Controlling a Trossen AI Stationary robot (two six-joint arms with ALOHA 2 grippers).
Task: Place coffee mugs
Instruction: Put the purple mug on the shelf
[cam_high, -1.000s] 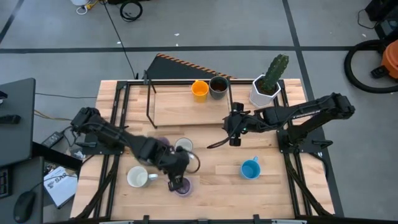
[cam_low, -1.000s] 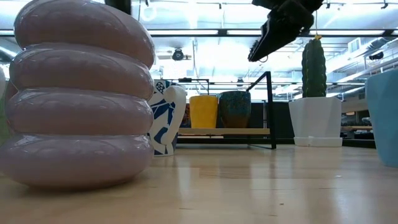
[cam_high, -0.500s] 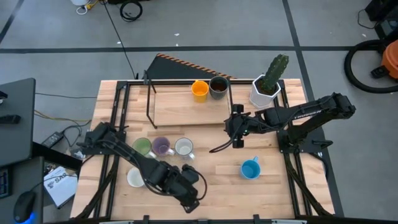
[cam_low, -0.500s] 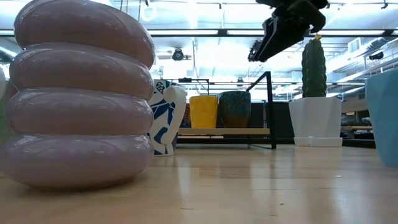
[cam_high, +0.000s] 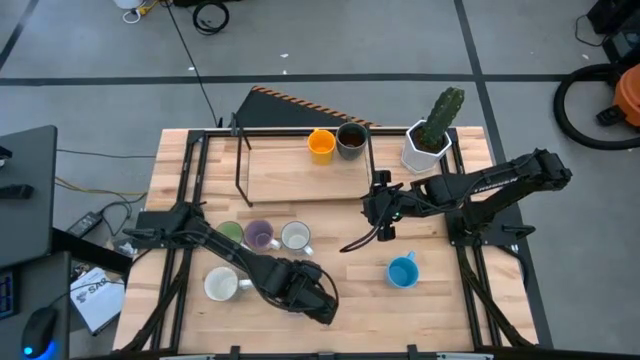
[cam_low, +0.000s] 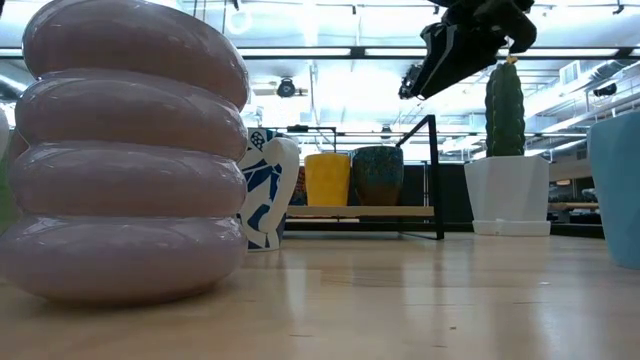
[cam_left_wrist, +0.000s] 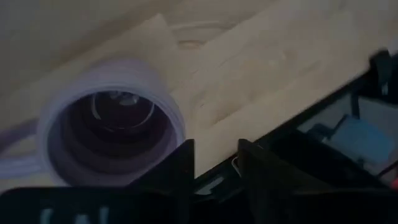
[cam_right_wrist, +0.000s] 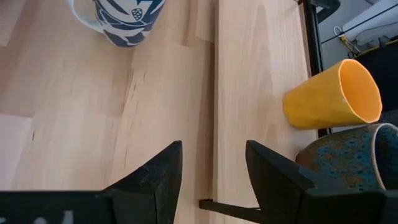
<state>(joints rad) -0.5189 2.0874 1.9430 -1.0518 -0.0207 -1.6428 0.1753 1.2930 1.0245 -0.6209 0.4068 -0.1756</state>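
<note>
- Shelf (cam_high: 300, 178) — pale wood on a black frame.
- On the shelf: an orange mug (cam_high: 321, 145) and, just beside it, a dark mug (cam_high: 351, 140) with a teal speckled glaze.
- Right of the shelf: a white pot (cam_high: 422, 150) holding a green cactus (cam_high: 443, 112).
- In front of the shelf: green mug (cam_high: 228, 236), purple mug (cam_high: 260, 236), and a white mug (cam_high: 295, 237) with a dark blue leaf pattern.
- Farther from the shelf: a plain white mug (cam_high: 221, 286), a light blue mug (cam_high: 402, 271), and a lilac ribbed mug (cam_left_wrist: 112, 124) — darker purple inside.
- Table (cam_high: 360, 290): light wood planks.
</note>
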